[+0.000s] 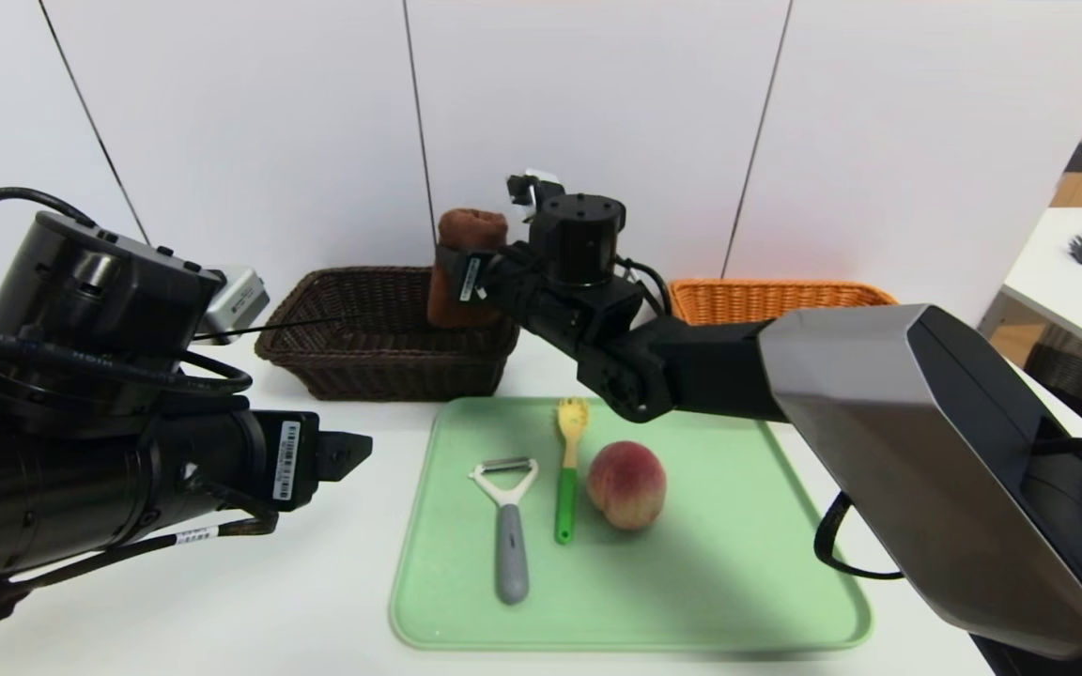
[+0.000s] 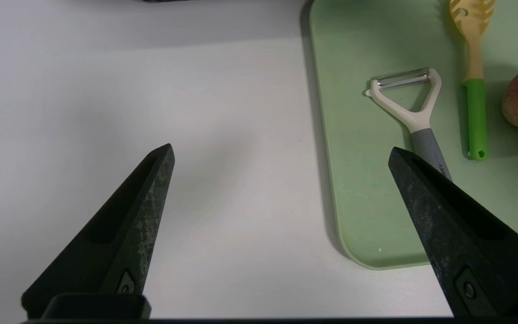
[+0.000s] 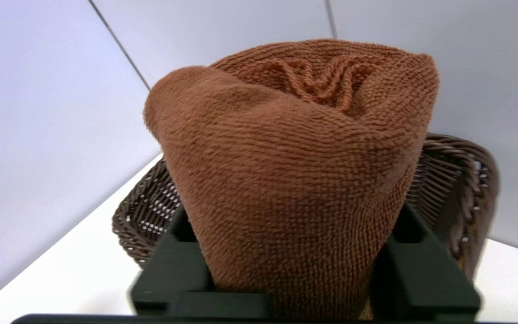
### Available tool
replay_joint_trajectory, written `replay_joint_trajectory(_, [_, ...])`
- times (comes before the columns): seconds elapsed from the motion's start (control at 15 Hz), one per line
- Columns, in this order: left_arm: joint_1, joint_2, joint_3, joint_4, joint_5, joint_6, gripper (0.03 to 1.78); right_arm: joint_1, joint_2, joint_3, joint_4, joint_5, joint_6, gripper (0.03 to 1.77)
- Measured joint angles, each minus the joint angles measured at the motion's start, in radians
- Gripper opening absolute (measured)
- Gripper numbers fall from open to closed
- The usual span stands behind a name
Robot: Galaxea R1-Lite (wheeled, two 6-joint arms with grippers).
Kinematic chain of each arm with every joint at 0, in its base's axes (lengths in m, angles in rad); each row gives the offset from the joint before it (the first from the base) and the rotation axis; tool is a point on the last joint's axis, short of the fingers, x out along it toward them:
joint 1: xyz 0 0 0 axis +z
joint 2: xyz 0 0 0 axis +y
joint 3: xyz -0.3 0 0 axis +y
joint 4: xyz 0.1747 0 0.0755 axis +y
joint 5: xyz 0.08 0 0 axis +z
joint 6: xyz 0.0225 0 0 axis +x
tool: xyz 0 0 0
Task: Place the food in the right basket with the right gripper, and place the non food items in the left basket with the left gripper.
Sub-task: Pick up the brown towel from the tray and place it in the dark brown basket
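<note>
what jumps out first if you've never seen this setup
The right hand stands out first: it grips a rolled brown towel upright, held over the right end of the dark brown basket at the back. Next comes the green tray in front, holding a peach, a yellow-and-green fork and a peeler. The left hand hovers open over the bare table, left of the tray.
</note>
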Motion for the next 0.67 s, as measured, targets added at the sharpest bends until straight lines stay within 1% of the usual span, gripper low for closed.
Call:
replay_joint_trajectory(0.13, [0.000, 0.000, 0.000, 0.000, 0.000, 0.000, 1.69, -0.004, 0.005, -0.002, -0.013, 0.000, 0.000, 1.05])
replay_joint_trajectory(0.33, [0.000, 0.000, -0.002, -0.004, 0.000, 0.000, 1.69, -0.002, 0.007, -0.007, -0.019, 0.000, 0.000, 1.26])
replay_joint_trajectory(0.47, [0.000, 0.000, -0.003, -0.004, 0.000, -0.001, 1.69, -0.004, -0.003, -0.008, -0.018, 0.004, -0.002, 1.36])
replay_joint_trajectory(0.67, [0.000, 0.000, -0.003, -0.004, 0.000, -0.001, 1.69, -0.010, -0.016, -0.007, -0.013, 0.017, -0.004, 1.47])
